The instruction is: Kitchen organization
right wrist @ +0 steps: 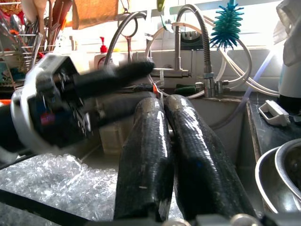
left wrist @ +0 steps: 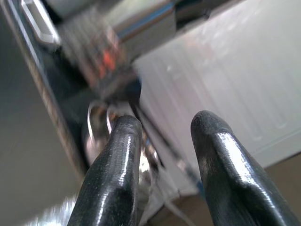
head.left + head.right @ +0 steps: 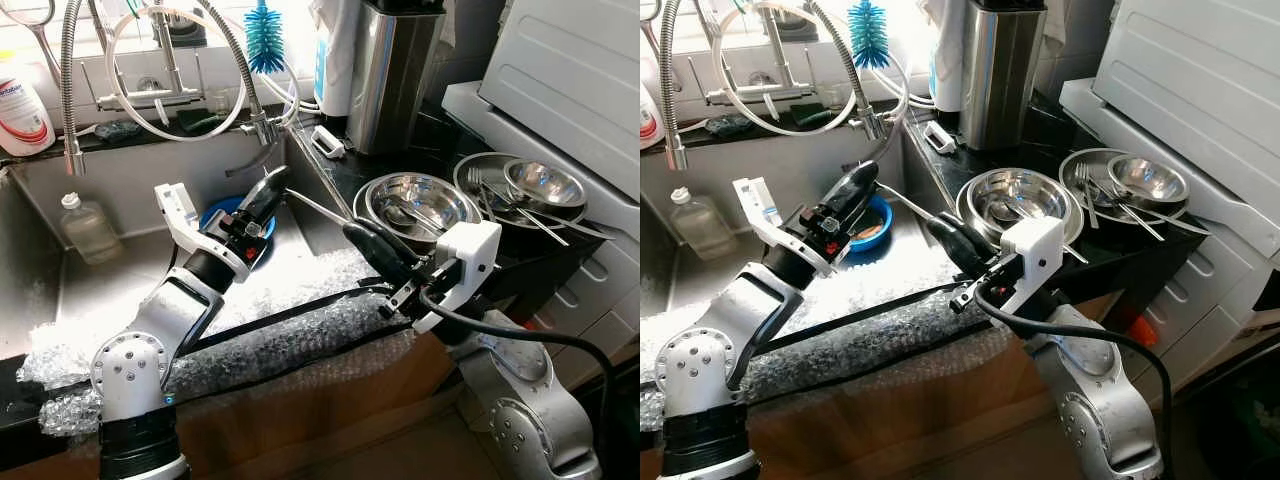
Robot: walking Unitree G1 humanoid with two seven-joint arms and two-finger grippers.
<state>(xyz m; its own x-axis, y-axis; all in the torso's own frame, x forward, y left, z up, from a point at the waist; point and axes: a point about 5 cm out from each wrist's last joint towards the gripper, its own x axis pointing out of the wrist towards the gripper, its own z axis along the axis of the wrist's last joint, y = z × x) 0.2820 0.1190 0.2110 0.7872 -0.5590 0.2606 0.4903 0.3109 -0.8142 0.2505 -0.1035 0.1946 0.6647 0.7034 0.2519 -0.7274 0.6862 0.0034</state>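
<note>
A cluttered kitchen sink (image 3: 40, 200): left gripper (image 3: 268, 192) parted, empty; right gripper (image 3: 365, 238) closed on a thin utensil. At two o'clock, steel bowl (image 3: 415, 200) looks light, slippery; grip its rim.

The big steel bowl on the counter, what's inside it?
The steel bowl holds at least one metal utensil, seemingly a spoon. The right gripper, fingers shut, covers its near rim, so anything lying there is hidden.

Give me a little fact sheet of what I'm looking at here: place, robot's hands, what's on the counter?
Place: kitchen sink, bubble wrap along its front edge
Left pincer: open, raised over the sink, holding nothing
Right pincer: shut on a thin utensil, above the bubble wrap
In sink: blue bowl, clear bottle
Counter: steel bowls, forks, tall steel canister
</note>
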